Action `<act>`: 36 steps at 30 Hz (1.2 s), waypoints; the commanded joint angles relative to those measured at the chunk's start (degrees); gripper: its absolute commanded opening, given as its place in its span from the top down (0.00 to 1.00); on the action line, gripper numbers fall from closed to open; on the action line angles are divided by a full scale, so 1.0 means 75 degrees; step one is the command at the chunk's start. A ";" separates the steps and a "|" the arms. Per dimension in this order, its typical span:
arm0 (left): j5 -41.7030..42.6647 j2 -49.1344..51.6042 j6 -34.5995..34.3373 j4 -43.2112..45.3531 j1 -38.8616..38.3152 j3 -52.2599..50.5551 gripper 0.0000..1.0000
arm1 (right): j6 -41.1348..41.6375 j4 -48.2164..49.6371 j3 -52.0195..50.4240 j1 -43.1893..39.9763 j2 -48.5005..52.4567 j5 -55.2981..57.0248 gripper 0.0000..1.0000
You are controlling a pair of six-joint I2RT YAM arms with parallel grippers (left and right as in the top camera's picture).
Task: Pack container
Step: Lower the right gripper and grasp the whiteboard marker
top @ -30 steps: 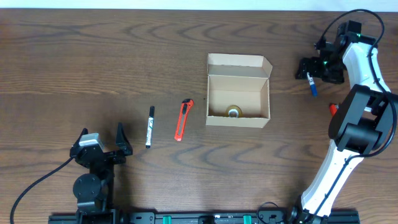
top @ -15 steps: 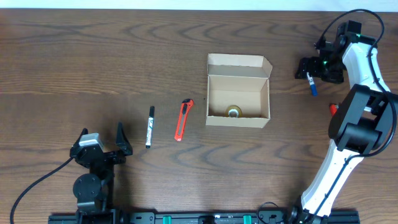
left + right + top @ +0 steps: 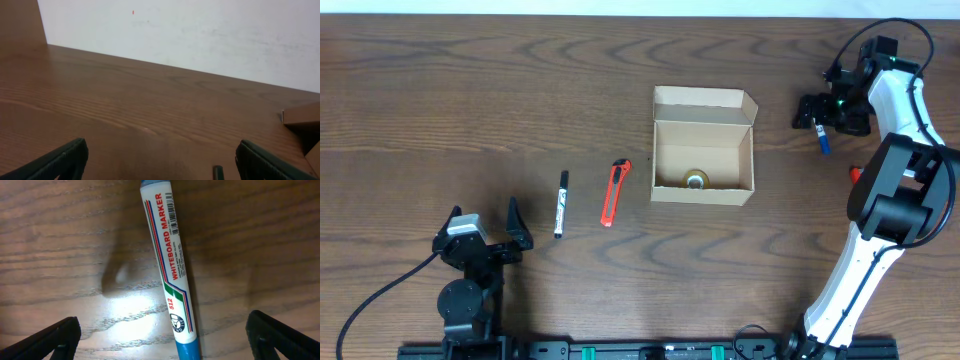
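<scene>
Dark wood table [image 3: 470, 90] carries: open container [image 3: 700, 194], red box cutter [image 3: 614, 192], black marker [image 3: 561, 203], blue whiteboard marker [image 3: 171, 275].
</scene>
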 commanded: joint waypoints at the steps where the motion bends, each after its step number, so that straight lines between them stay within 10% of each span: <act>1: -0.0026 -0.0055 0.0000 -0.0332 0.0032 -0.0134 0.05 | -0.0114 -0.0009 0.0076 0.0009 0.0230 -0.0058 0.01; 12: -0.0029 -0.0055 0.0000 -0.0332 0.0032 -0.0134 0.05 | -0.0111 -0.0009 0.0038 0.0009 0.0361 -0.0058 0.01; 36: -0.0029 -0.0055 0.0000 -0.0335 0.0032 -0.0134 0.05 | -0.0111 -0.0038 0.0038 0.0009 0.0361 -0.0044 0.64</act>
